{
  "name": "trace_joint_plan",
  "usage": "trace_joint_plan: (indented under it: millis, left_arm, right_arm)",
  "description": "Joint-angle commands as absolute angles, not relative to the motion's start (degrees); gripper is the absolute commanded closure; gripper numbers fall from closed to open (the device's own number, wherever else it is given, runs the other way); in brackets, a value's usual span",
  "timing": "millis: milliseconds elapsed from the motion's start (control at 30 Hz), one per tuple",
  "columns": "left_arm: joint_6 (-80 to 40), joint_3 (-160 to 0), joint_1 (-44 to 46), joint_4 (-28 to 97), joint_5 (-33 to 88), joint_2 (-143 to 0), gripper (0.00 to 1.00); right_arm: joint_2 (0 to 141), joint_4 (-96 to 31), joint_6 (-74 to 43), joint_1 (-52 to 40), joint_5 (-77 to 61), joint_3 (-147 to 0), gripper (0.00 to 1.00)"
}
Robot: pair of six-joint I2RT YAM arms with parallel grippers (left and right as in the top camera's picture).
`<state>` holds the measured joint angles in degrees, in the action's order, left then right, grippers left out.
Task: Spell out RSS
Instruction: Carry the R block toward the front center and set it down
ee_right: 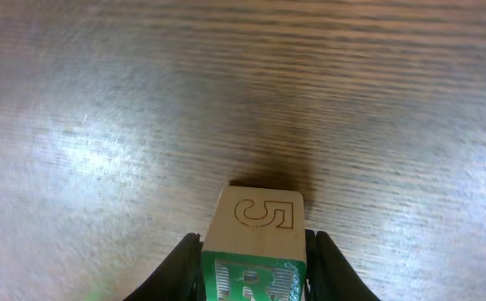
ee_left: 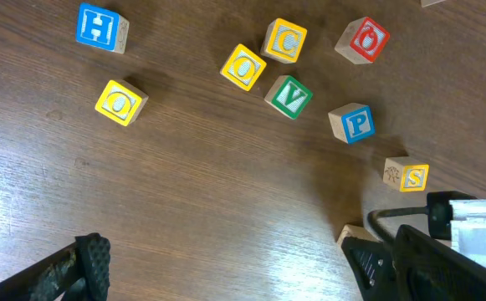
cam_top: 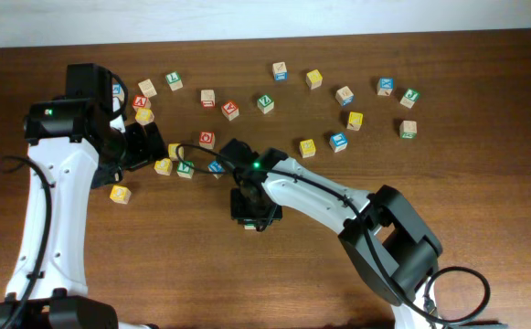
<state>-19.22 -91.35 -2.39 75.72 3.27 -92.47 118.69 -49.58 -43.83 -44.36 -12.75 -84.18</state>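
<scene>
My right gripper (ee_right: 253, 261) is shut on the R cube (ee_right: 251, 280). Its green face shows a white R and its bare wood face shows a 5. The cube is held low at the table; I cannot tell if it touches. In the overhead view the right gripper (cam_top: 251, 212) is at the table's middle and covers the cube. A yellow S cube (ee_left: 407, 176) lies in the left wrist view, right of the open, empty left gripper (ee_left: 234, 267) and beside the right arm. The left gripper (cam_top: 151, 146) is at the left. No second S cube can be picked out.
Near the left gripper lie a yellow O cube (ee_left: 243, 67), yellow C (ee_left: 284, 40), green V (ee_left: 289, 96), blue P (ee_left: 351, 123), red O (ee_left: 362, 39), another yellow O (ee_left: 121, 102) and blue H (ee_left: 100, 27). Several more cubes are scattered along the far side (cam_top: 313, 79).
</scene>
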Motion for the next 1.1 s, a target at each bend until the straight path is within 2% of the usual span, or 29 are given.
trace_joint_plan:
  millis: [0, 500, 567, 733, 767, 833, 900, 1067]
  left_arm:
    - [-18.76, -91.61, -2.52, 75.75, 3.84, -92.33, 0.01]
    - [-18.76, -91.61, -2.52, 75.75, 3.84, -92.33, 0.01]
    - [-18.76, -91.61, -2.52, 75.75, 3.84, -92.33, 0.01]
    - [-18.76, -91.61, -2.52, 75.75, 3.84, -92.33, 0.01]
    - [-18.76, -91.61, -2.52, 75.75, 3.84, -92.33, 0.01]
    - [-18.76, -91.61, -2.52, 75.75, 3.84, -92.33, 0.01]
    - [-18.76, -91.61, -2.52, 75.75, 3.84, -92.33, 0.01]
    - [-18.76, -91.61, -2.52, 75.75, 3.84, -92.33, 0.01]
  right_arm:
    - [118.08, -49.47, -35.94, -46.41, -12.69, -84.55, 0.74]
    - [118.10, -47.53, -47.00, -47.24, -5.50, -84.55, 0.73]
    - [118.10, -47.13, -47.03, -47.24, -5.54, -84.55, 0.65]
    - [118.10, -47.62, -47.00, -47.18, -6.98, -86.06, 0.64]
    - [118.10, -47.81, -46.96, -47.13, -6.63, -86.87, 0.61]
    - [118.10, -48.03, -45.28, -47.13, -5.63, -88.23, 0.45]
    - [118.10, -49.28, -45.21, -47.11, -1.72, -88.47, 0.41]
    - [118.10, -49.17, -28.42, -42.30, 0.14, -91.02, 0.40]
